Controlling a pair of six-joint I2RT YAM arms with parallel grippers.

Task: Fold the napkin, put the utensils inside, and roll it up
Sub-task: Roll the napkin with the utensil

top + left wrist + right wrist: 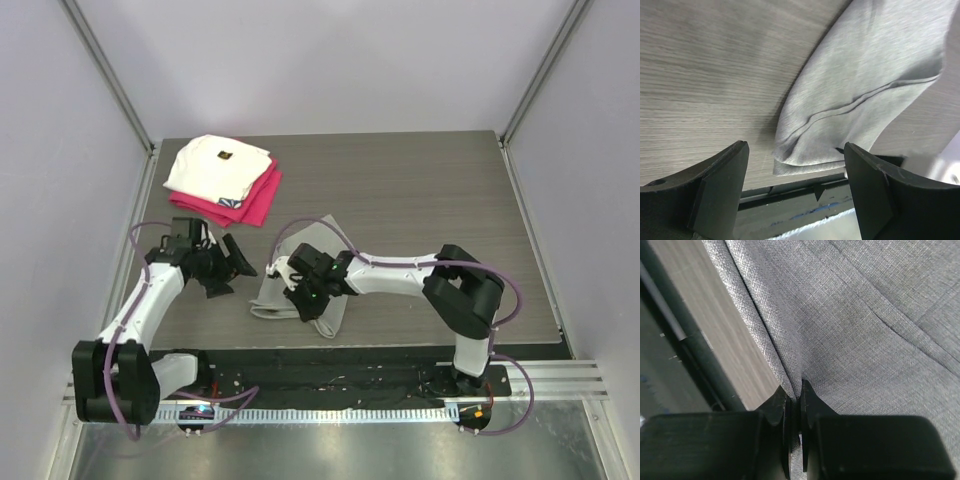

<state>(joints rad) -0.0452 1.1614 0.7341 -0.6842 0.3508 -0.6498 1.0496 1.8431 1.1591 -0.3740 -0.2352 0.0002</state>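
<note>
The left arm [150, 295] and right arm [400, 278] share one build: glossy white tubular links between bulky matte black joint housings. A thin purple cable [133, 245] loops loosely along each. The left claw [796, 150] has two broad black plastic fingers [720, 185] with bevelled, wedge-shaped faces. The right claw [800, 395] shows blocky black fingers tapering to pointed tips. A small green light [313, 296] glows on the right wrist.

The napkin [268, 298] lies on the counter [420, 200], left of centre and close to the front edge. The right pincer [298, 290] sits on the napkin's near left part, closed on a fold. The left pincer [238, 270] stands just left of the napkin, apart from it. In the rear left corner, well apart, the upper cloth [215, 165] lies on the lower cloth [258, 203].
</note>
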